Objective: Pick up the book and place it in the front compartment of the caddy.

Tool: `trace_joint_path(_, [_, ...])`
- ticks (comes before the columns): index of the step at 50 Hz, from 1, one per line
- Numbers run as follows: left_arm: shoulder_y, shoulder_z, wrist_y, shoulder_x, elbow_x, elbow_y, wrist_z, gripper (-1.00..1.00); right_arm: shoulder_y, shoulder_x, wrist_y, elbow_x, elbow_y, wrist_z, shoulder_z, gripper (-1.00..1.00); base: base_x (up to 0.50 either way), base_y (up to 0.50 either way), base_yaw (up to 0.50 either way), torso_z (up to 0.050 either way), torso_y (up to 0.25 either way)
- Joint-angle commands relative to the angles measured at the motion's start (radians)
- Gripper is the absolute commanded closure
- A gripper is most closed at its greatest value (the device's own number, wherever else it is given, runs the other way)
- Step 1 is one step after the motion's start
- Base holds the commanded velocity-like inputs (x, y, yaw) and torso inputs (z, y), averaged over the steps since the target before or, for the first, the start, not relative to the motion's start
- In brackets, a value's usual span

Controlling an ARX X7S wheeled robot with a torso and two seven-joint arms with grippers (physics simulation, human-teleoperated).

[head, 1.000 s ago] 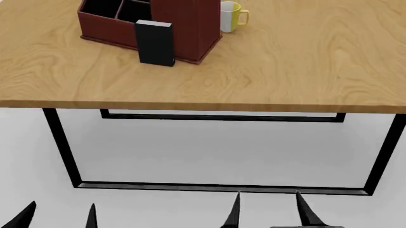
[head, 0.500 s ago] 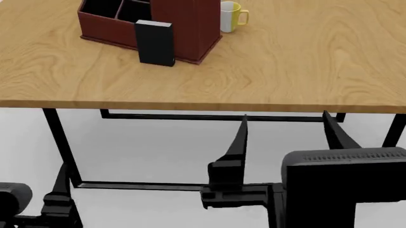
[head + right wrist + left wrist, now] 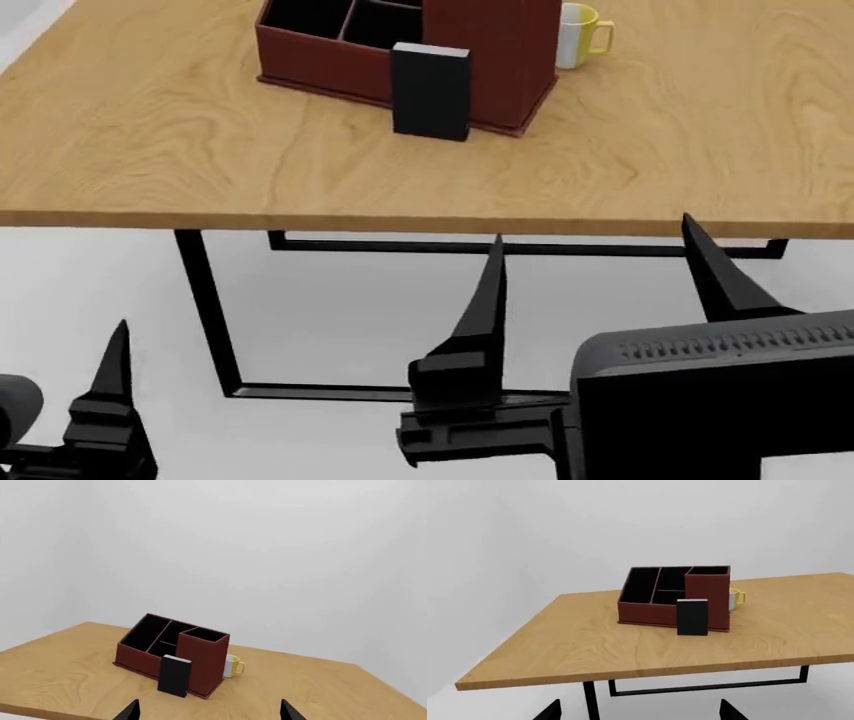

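I am lining up my wide-open, empty right gripper on the slim black book standing upright against the red-brown leather-look caddy, aiming to close squarely across its covers, left gripper also spread empty.

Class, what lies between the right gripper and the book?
In the head view, only bare table and its near edge separate the right gripper from the book.

Bare simulated room: white walls, one wooden table
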Motion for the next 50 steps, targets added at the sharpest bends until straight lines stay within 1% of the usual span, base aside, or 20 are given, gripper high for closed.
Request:
trace_joint_path(1, [-0.025, 0.028, -0.009, -0.013, -0.048, 0.008, -0.049, -1.0, -0.004, 0.045, -0.04, 0.034, -0.002, 0.034, -0.007, -1.0, 0.0, 0.5, 0.0, 0.0, 0.0])
trace_joint_path(21, [-0.029, 0.063, 0.025, -0.031, -0.063, 0.002, -0.068, -1.0, -0.006, 0.068, -0.076, 0.023, 0.005, 0.046, -0.032, -1.0, 0.0, 0.5, 0.0, 0.0, 0.0])
trace_joint_path(22, [-0.026, 0.066, 0.03, -0.033, -0.061, 0.002, -0.068, -1.0, -0.02, 0.065, -0.098, 0.01, 0.003, 0.032, -0.022, -1.0, 0.0, 0.0, 0.0, 0.0, 0.0])
trace_joint_path(29, [-0.021, 0.073, 0.045, -0.04, -0.062, -0.003, -0.074, -1.0, -0.018, 0.075, -0.112, 0.017, 0.002, 0.053, -0.022, -1.0, 0.0, -0.01, 0.0, 0.0, 0.0])
trace_joint_path(41, [-0.013, 0.065, 0.057, -0.053, -0.084, 0.01, -0.09, -1.0, -0.02, 0.088, -0.12, -0.021, 0.017, 0.053, -0.046, -1.0, 0.49, 0.0, 0.0, 0.0, 0.0])
trace_joint_path(48, [-0.02, 0.068, 0.06, -0.06, -0.099, 0.014, -0.104, -1.0, 0.002, 0.096, -0.119, -0.012, 0.027, 0.062, -0.052, -1.0, 0.5, 0.0, 0.0, 0.0, 0.0])
trace_joint_path(50, [-0.031, 0.065, 0.052, -0.061, -0.114, 0.026, -0.111, -1.0, 0.028, 0.116, -0.106, 0.002, 0.04, 0.081, -0.039, -1.0, 0.5, 0.0, 0.0, 0.0, 0.0])
